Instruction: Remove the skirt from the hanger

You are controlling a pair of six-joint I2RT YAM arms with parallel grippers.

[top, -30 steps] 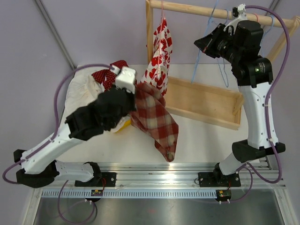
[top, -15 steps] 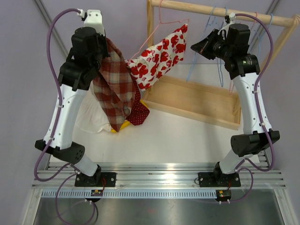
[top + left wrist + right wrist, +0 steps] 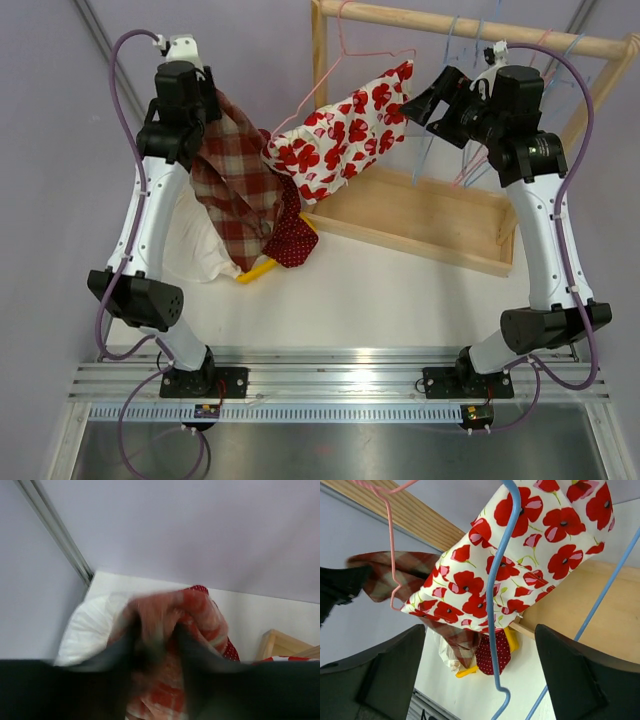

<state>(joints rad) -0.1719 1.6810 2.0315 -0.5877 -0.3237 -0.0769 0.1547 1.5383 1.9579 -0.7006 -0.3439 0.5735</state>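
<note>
A red-and-cream plaid skirt (image 3: 235, 190) hangs from my left gripper (image 3: 205, 95), which is raised high at the back left. In the blurred left wrist view the plaid skirt (image 3: 195, 615) fills the gap of the left gripper (image 3: 155, 640), which is half open. Beside it, a pink hanger (image 3: 318, 85) on the wooden rail (image 3: 450, 22) is swung out sideways. It carries a white poppy-print garment (image 3: 345, 125). My right gripper (image 3: 430, 100) is open near the rail. A blue hanger (image 3: 492, 605) crosses in front of the right gripper (image 3: 485, 675), untouched.
A pile of white cloth (image 3: 190, 250), a red dotted cloth (image 3: 293, 240) and something yellow (image 3: 255, 270) lies on the table's left. The rack's wooden base tray (image 3: 430, 215) sits at the back right. More blue hangers (image 3: 430, 140) dangle from the rail.
The left arm carried the plaid skirt to the back left. The poppy garment and pink hanger swung sideways. The right gripper opened.
</note>
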